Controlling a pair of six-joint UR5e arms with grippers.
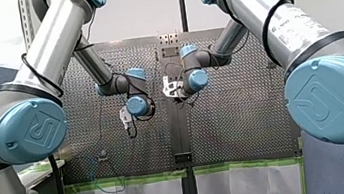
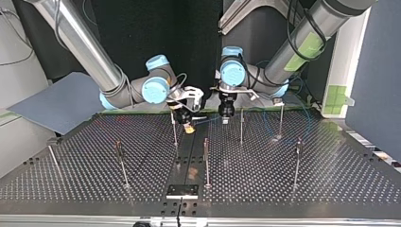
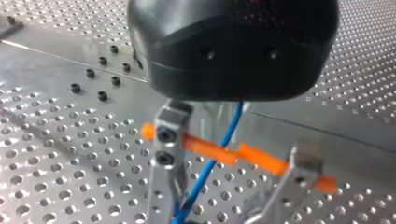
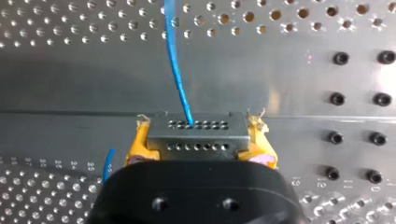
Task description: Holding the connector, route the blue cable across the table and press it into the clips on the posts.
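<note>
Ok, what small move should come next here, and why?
Probably move my right gripper, shut on the connector, toward the nearby post, pulling the blue cable through my open left gripper: the cable runs loosely between its fingers, so it should slide.

The worktop [image 4: 70,84] is brightly lit; glare is seen at 3 o'clock in the right wrist view, shadow at 7 o'clock.

- Our left arm [image 1: 47,48] and our right arm [image 1: 270,18] — silver tubes, pale-blue joint caps with an embossed logo, black cable looped alongside.
- Left gripper [image 3: 229,205] — black housing, metal fingers [image 3: 166,140] with two black screws.
- Right gripper [image 4: 201,135]: black housing, yellow pads [image 4: 138,145].
</note>
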